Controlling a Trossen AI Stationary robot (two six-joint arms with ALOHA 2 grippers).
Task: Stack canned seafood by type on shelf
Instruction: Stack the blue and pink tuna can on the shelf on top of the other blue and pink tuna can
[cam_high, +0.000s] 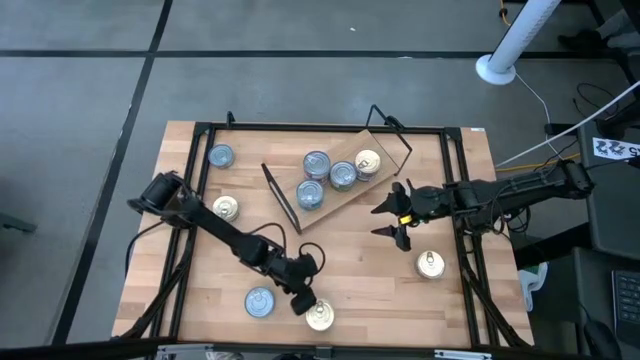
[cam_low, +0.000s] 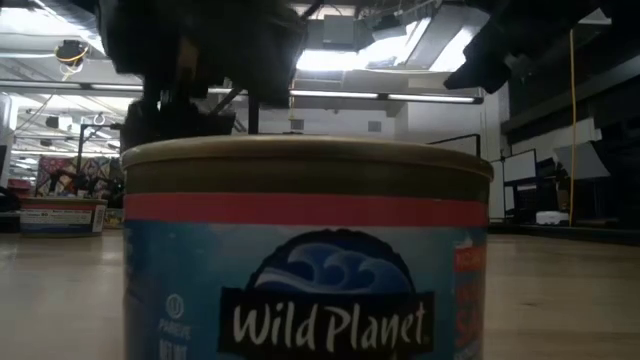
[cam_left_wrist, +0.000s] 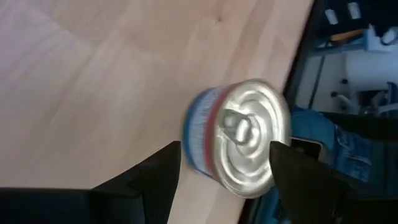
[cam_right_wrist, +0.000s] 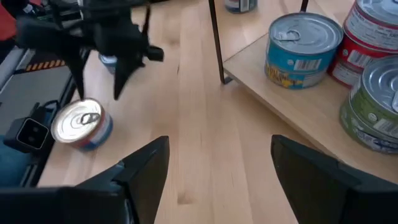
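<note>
High view showed the left gripper (cam_high: 308, 304) near the table's (cam_high: 350, 260) front edge, fingers spread either side of a gold-topped tin (cam_high: 320, 317), not clamped on it. Four tins (cam_high: 330, 175) sat on the shelf (cam_high: 345, 195), which lay askew mid-table. Five more tins lay scattered on the table. The right gripper (cam_high: 388, 218) hovered released, beside the shelf's right end.
</note>
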